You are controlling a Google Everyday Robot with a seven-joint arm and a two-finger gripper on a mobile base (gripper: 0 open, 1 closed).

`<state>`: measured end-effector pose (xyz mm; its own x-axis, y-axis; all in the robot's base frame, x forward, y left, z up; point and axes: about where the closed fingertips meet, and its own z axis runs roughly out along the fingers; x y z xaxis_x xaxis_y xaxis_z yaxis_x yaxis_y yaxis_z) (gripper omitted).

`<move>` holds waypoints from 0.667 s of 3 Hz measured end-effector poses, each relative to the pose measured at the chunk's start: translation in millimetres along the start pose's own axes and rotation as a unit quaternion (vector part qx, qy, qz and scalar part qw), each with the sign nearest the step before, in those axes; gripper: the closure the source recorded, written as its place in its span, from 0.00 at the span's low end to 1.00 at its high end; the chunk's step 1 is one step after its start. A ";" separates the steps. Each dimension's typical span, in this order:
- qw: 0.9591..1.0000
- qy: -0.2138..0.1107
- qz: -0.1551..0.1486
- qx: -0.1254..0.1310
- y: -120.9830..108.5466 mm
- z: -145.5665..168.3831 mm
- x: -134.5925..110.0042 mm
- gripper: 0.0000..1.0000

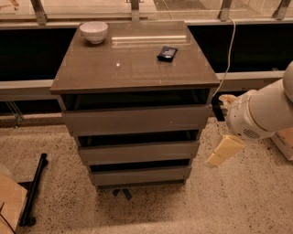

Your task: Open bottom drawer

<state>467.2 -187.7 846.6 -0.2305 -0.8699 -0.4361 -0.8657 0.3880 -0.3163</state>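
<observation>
Hanging right of bottom drawer (139, 175) is the gripper (222, 152)

This looks like an indoor test area in an office or lab building rather than a home. A speckled terrazzo floor (238, 201) and metal railing posts (39, 11) along a ledge surround a lone three-drawer cabinet (132, 68). The robot's gripper (223, 151) hangs just right of the cabinet.

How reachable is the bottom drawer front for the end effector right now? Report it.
Probably yes. The cream end effector hangs right of the grey-brown cabinet, apart from the glossy grey-brown bottom drawer front; nothing visible stands between them.
</observation>
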 end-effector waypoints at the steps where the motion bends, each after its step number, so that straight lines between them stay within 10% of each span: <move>1: 1.000 0.000 0.000 0.000 -0.1 -0.3 -0.2 0.00; 2: 1.000 0.007 0.008 0.008 5.9 17.0 4.7 0.00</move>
<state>468.6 -184.3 828.4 -0.2497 -0.8677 -0.4297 -0.8544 0.4063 -0.3239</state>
